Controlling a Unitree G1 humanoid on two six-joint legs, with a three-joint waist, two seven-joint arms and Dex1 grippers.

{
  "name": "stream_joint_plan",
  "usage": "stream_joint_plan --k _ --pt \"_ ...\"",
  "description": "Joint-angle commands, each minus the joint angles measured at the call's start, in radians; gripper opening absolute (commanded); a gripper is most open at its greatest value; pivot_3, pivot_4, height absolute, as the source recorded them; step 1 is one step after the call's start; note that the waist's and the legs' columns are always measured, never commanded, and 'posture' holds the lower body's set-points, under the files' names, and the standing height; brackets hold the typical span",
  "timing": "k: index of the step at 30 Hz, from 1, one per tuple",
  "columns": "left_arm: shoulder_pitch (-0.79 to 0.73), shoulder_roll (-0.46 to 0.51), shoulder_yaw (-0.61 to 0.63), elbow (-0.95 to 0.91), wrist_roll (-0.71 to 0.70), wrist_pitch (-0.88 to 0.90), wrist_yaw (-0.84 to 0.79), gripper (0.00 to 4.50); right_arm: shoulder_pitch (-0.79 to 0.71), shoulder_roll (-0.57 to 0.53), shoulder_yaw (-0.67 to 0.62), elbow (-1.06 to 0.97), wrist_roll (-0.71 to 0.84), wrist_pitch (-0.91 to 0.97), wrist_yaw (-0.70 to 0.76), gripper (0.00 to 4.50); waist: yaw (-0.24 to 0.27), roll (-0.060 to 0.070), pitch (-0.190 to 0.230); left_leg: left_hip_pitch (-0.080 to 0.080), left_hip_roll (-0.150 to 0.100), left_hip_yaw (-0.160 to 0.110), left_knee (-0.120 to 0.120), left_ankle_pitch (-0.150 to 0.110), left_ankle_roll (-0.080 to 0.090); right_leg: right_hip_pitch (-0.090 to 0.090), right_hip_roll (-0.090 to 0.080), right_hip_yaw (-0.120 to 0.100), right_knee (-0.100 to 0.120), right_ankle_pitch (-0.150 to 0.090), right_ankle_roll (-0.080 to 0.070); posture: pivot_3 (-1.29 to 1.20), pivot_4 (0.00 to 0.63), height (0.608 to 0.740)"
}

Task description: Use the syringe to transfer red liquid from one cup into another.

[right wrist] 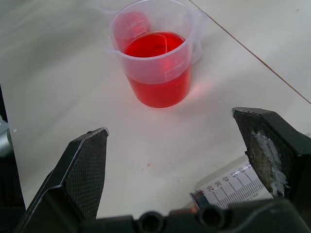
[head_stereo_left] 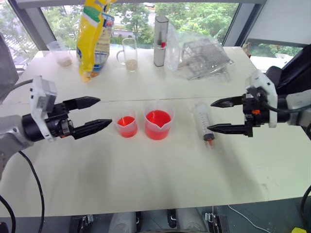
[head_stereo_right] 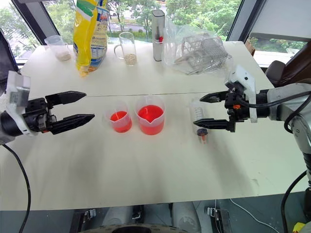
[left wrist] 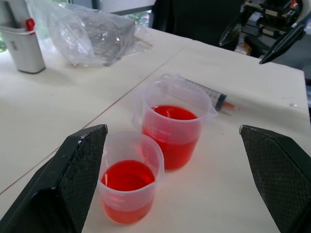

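Sitting side by side on the matte white table (head_stereo_left: 160, 170), two clear tapered plastic cups hold red liquid (head_stereo_left: 158, 118): the larger spouted cup (head_stereo_left: 158, 121) and, just to its left, the smaller cup (head_stereo_left: 127, 124). Right of them the syringe (head_stereo_left: 203, 122) lies flat, a wide clear barrel with printed marks and a red-orange tip. Both arms reach inward above the table. The left gripper (head_stereo_left: 97, 114) and right gripper (head_stereo_left: 214, 115) stand wide apart at the fingers, holding nothing; the right hovers by the syringe
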Motion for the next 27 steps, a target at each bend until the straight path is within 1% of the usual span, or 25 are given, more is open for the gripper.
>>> stream_joint_plan --k 1,4,10,16,23,27 --pt "-0.040 0.009 -0.012 0.010 0.013 -0.016 -0.003 4.50 0.015 0.001 -0.051 -0.042 0.020 0.013 -0.023 4.46 0.000 0.000 0.000 0.000 0.000 0.000 0.000 0.000 0.000 0.000 0.000 0.000 0.000 0.000 0.000 0.00 0.150 0.740" --pt "-0.054 0.008 -0.041 0.019 0.034 -0.022 -0.013 4.50 0.040 0.009 -0.064 -0.066 0.031 0.028 -0.047 4.46 0.002 0.000 0.000 0.000 0.000 0.000 0.000 0.000 0.000 0.000 0.000 0.000 0.000 0.000 0.000 0.00 0.150 0.740" --pt "-0.127 0.013 -0.054 0.061 -0.002 0.015 -0.025 4.50 0.076 0.023 -0.094 -0.105 0.046 0.057 -0.105 4.46 0.000 0.000 0.000 0.000 0.000 0.000 0.000 0.000 0.000 0.000 0.000 0.000 0.001 0.001 0.002 0.00 0.150 0.740" --pt "-0.136 -0.007 -0.090 0.072 0.024 0.004 -0.041 4.50 0.123 0.036 -0.104 -0.137 0.041 0.073 -0.164 4.46 0.000 0.000 0.000 0.000 0.000 0.000 0.000 0.000 0.000 0.000 0.000 0.000 0.001 0.002 0.003 0.00 0.150 0.740" --pt "-0.184 -0.025 -0.153 0.093 0.060 -0.015 -0.062 4.50 0.113 0.047 -0.105 -0.120 0.034 0.099 -0.232 4.46 0.001 0.000 0.000 0.000 -0.001 0.000 0.001 0.000 0.000 0.000 0.000 0.001 0.001 0.002 0.003 0.00 0.150 0.740" --pt "-0.195 -0.029 -0.161 0.105 0.074 -0.024 -0.076 4.50 0.102 0.056 -0.093 -0.109 0.031 0.134 -0.279 4.46 -0.001 0.000 0.000 0.000 -0.001 0.000 0.001 0.000 0.000 0.000 0.000 0.001 0.001 0.002 0.003 0.00 0.150 0.740"
